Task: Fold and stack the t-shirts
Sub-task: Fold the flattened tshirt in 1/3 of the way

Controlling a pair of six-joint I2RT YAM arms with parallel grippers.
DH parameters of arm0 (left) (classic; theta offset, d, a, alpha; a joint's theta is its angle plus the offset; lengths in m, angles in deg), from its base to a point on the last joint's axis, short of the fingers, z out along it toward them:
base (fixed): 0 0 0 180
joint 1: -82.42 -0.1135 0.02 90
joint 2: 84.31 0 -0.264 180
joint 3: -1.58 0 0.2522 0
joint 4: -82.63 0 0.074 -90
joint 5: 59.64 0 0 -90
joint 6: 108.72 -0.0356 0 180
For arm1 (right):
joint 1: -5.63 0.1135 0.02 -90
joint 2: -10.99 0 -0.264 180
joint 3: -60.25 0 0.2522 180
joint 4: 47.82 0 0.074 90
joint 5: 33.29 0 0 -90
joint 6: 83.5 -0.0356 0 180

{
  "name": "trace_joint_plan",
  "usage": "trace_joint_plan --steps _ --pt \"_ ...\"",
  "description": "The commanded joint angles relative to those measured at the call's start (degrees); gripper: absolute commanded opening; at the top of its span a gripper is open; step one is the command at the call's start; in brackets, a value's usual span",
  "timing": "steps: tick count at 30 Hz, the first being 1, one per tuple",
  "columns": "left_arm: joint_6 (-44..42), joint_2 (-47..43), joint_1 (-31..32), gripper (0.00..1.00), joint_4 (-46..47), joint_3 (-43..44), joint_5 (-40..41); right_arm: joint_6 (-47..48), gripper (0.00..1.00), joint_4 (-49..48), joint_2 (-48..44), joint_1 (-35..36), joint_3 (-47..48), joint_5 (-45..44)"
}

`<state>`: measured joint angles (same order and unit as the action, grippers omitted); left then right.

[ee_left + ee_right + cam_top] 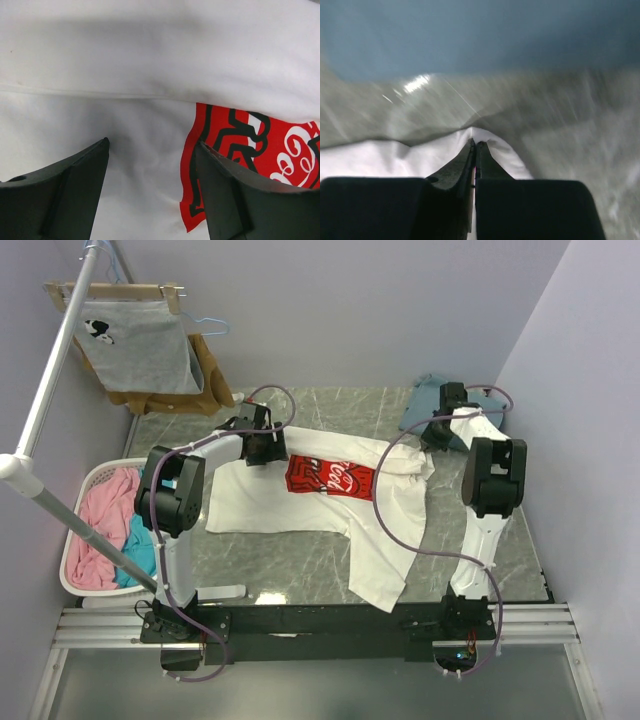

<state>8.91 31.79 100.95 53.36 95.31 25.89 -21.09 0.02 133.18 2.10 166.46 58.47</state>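
The white t-shirt (300,505) with the red logo (330,478) lies spread and rumpled across the marble table, one part hanging toward the near edge. My left gripper (266,447) is open and low over its far left part. In the left wrist view the gripper (152,145) has white cloth between its jaws and the logo (280,150) by the right finger. My right gripper (438,436) is shut on a fold of the white shirt's right edge (420,155), seen pinched at the gripper (475,144). The teal-blue t-shirt (428,400) lies at the back right and also shows blurred in the right wrist view (470,35).
A white laundry basket (82,502) with pink and turquoise clothes stands off the table's left side. A grey shirt (140,340) and a brown garment (205,380) hang on a rack whose pole (50,390) crosses the left. Walls close in behind and right.
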Motion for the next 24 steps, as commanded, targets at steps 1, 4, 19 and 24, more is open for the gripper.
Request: trace_joint_plan --steps 1,4,19,24 --pt "-0.83 0.63 -0.42 0.75 0.04 0.90 2.35 2.19 0.00 1.41 5.40 -0.07 13.17 2.45" --pt "-1.01 0.63 -0.77 0.75 -0.49 0.72 4.28 2.98 0.00 4.93 10.85 -0.07 25.83 4.74" --pt "2.07 -9.65 -3.14 0.77 1.18 -6.31 13.60 2.19 0.50 -5.06 -0.17 0.01 16.33 1.95" --pt "3.91 -18.43 -3.14 0.78 -1.63 -11.40 17.48 2.81 0.57 -4.91 -13.09 1.24 4.69 0.61"
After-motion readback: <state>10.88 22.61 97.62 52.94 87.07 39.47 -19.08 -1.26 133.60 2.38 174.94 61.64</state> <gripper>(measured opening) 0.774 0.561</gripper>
